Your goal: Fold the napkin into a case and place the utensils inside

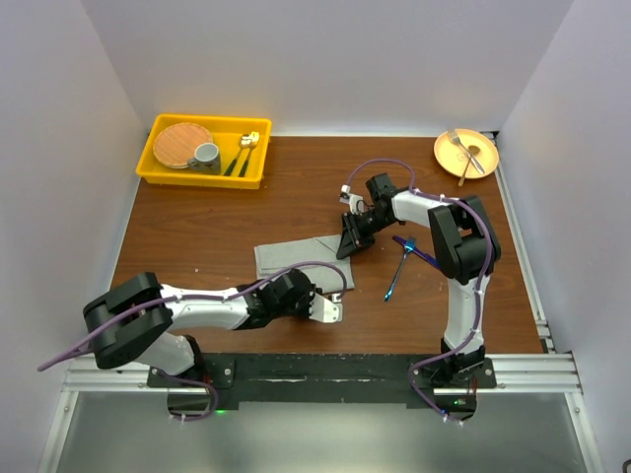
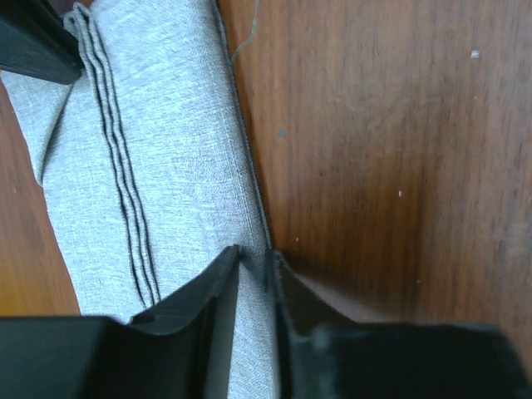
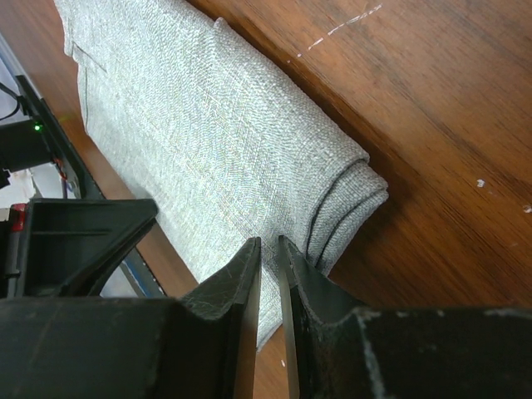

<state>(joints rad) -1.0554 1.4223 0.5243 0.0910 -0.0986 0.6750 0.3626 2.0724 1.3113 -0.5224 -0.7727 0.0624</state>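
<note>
My left end effector (image 2: 256, 256) is nearest, pinched shut on the near edge of the napkin (image 1: 296, 258). The napkin lies in the middle of the surface (image 1: 217, 217). It is a folded strip running left to right, with its right end tipped a bit far. My right end effector (image 3: 268, 241) is almost closed at that end. I cannot tell if it grips. I think this is the folding step. Next I must lay this edge over flat.

A dark brown wooden surface (image 1: 197, 222) is boxed in by plain white walls (image 1: 345, 59) at its far, left and right edges. A silver metal rail (image 1: 532, 371) runs along the near edge, with a dull grey area (image 1: 315, 443) below. The light is soft and even.
</note>
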